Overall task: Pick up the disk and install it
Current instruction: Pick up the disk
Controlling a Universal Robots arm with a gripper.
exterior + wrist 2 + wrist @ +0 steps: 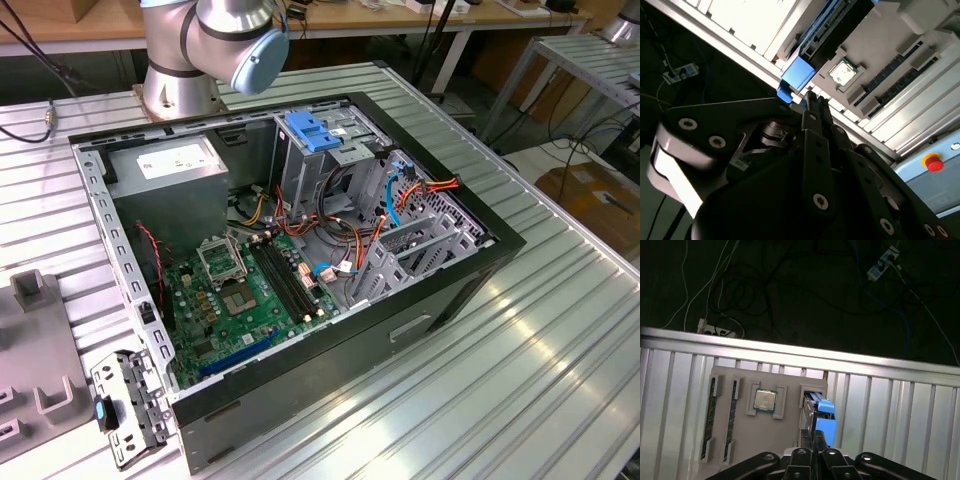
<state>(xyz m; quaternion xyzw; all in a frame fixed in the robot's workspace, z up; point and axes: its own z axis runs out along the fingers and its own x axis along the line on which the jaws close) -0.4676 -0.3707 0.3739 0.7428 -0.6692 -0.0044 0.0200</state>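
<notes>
First wrist view: disk (821,416) stands on edge in a tray (785,435) slot, lower centre, just past the gripper (814,441), fingers pressed together and empty. We judge pickup not yet done; install into the case (400,335) remains.

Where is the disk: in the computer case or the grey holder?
In the holder. The disk sits in a slot of the grey holder, with the gripper at it.
</notes>
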